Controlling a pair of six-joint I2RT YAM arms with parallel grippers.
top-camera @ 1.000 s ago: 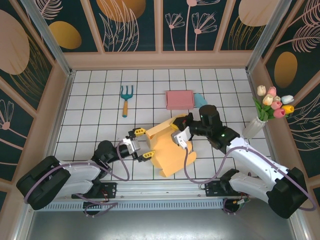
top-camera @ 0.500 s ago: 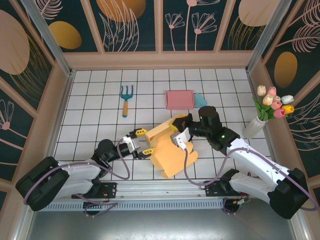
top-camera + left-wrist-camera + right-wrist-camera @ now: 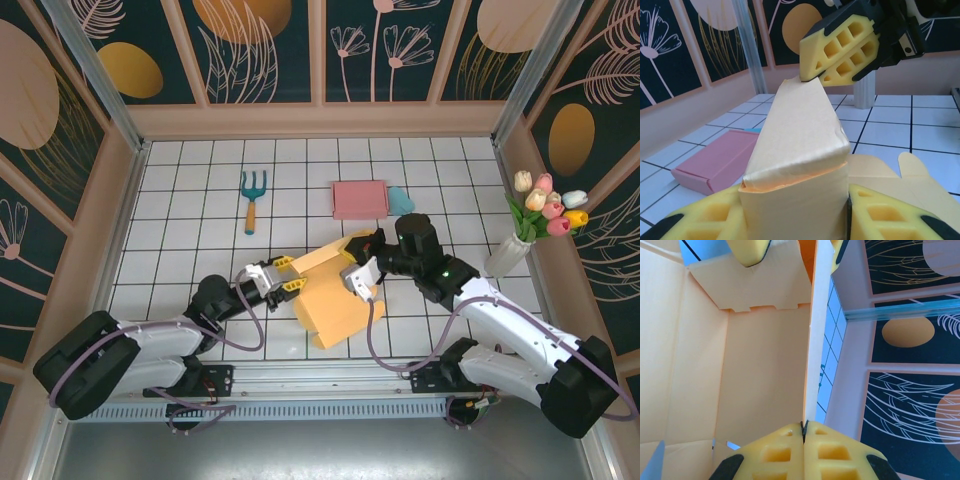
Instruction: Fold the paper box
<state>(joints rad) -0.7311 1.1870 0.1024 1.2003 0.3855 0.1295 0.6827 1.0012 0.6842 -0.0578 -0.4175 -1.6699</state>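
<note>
Both grippers gripped the paper box (image 3: 335,305).
The left gripper (image 3: 796,200) pinched a folded wall between its pads. The right gripper (image 3: 803,432) pressed shut on a thin panel edge, box interior just ahead.

**Yellow on yellow over a white grid**

My pads (image 3: 875,210) are yellow foam on black, and the box (image 3: 335,300) between them is a paler, orange-tinged yellow. The table (image 3: 180,200) is white tile ruled in black. At upper centre sits a pink carton (image 3: 359,199) with something light blue (image 3: 401,199) beside it. Left of that is a rake (image 3: 253,196) with a teal head and orange handle. At right, a white vase (image 3: 508,255) holds pink, white and yellow tulips (image 3: 548,208). The walls (image 3: 260,50) are dark teal with peach and gold flowers.
</note>
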